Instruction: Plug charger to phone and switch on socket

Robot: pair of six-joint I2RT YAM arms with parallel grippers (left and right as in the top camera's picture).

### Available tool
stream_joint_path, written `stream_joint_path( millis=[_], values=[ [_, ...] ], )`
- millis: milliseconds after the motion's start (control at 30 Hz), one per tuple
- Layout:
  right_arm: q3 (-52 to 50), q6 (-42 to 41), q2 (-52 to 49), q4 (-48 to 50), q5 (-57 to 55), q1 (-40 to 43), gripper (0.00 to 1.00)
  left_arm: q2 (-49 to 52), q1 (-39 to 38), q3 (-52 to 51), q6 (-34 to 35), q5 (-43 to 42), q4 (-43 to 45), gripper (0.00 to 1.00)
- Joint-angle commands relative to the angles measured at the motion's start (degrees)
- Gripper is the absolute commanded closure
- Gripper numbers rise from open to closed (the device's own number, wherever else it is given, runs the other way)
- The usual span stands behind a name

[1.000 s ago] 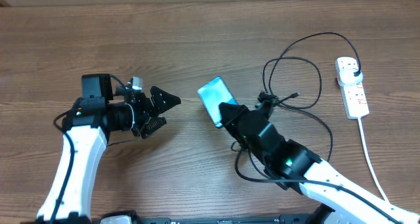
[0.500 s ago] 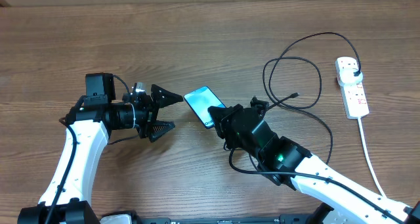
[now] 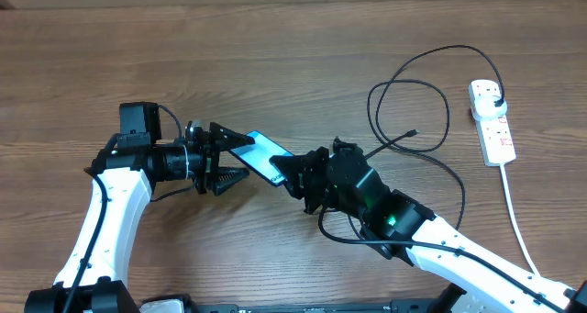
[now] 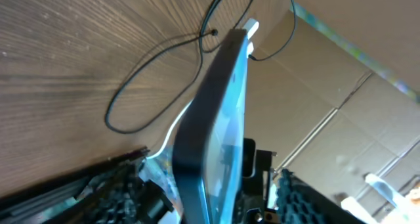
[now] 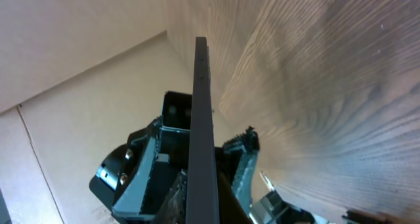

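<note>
The phone point(image 3: 264, 154), with a light-blue screen, is held tilted above the table. My right gripper point(image 3: 295, 173) is shut on its right end. Its left end lies between the spread fingers of my left gripper point(image 3: 233, 157), which is open and not touching it. The left wrist view shows the phone point(image 4: 220, 112) edge-on between the two fingers point(image 4: 216, 207). The right wrist view shows its dark edge point(image 5: 202, 106) running out from my jaws point(image 5: 203, 207). The charger point(image 3: 410, 102) lies in loose loops at the right, its tip point(image 3: 415, 132) free and its plug point(image 3: 496, 100) in the socket point(image 3: 493, 125).
The socket's white cord point(image 3: 516, 221) runs down the right side toward the front edge. Part of the black cable point(image 3: 344, 230) loops under my right arm. Cardboard walls point(image 4: 341, 73) stand beyond the table.
My right gripper has carried the phone leftward, from the table's middle into the gap between my left gripper's fingers. The left gripper turned toward it and stayed open.
</note>
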State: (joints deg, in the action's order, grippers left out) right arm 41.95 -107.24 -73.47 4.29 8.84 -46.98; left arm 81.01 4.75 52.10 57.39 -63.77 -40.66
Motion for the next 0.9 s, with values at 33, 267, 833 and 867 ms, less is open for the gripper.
stream_joint_path(
  millis=[33,267,833,867],
  values=[
    [0.87,-0.61,0.57,1.27,1.77,-0.33,0.96,0.26,0.09,-0.35,5.14,-2.25,0.20,0.36],
    [0.87,-1.03,0.57,1.25,1.68,-0.33,0.96,0.26,-0.24,-0.35,6.16,-2.29,0.46,0.44],
    [0.87,-1.01,0.57,1.25,-0.20,-0.33,0.96,0.26,-6.16,-0.35,14.01,-0.52,8.20,0.68],
    [0.87,-1.01,0.57,1.25,-0.20,-0.33,0.96,0.26,-6.40,-0.35,14.25,-0.11,8.22,0.68]
  ],
)
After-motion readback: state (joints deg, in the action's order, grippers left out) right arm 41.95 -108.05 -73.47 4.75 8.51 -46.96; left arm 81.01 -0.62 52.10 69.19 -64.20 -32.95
